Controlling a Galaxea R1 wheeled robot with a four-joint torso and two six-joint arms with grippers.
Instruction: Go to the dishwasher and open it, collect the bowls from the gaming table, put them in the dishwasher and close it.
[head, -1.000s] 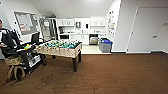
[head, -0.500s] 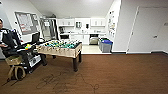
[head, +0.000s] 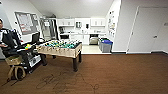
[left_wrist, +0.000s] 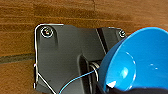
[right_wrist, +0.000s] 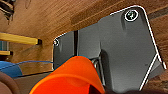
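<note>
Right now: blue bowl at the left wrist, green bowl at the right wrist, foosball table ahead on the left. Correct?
One thing is off: the bowl at the right wrist is orange-red, not green, as the right wrist view shows. The blue bowl at the left wrist and the foosball table ahead on the left are as you say.

A bright blue bowl (left_wrist: 140, 62) shows large in the left wrist view, tilted so that its smooth, glossy hollow faces the camera, with brown wood-grain floor beyond it. An orange-red bowl (right_wrist: 71, 77) shows close in the right wrist view, seen from its outer wall and rim, over the same brown floor. Far across the room, in the white kitchen, a small steel-grey front (head: 93, 40) set among the cabinets may be the dishwasher; it looks closed.
</note>
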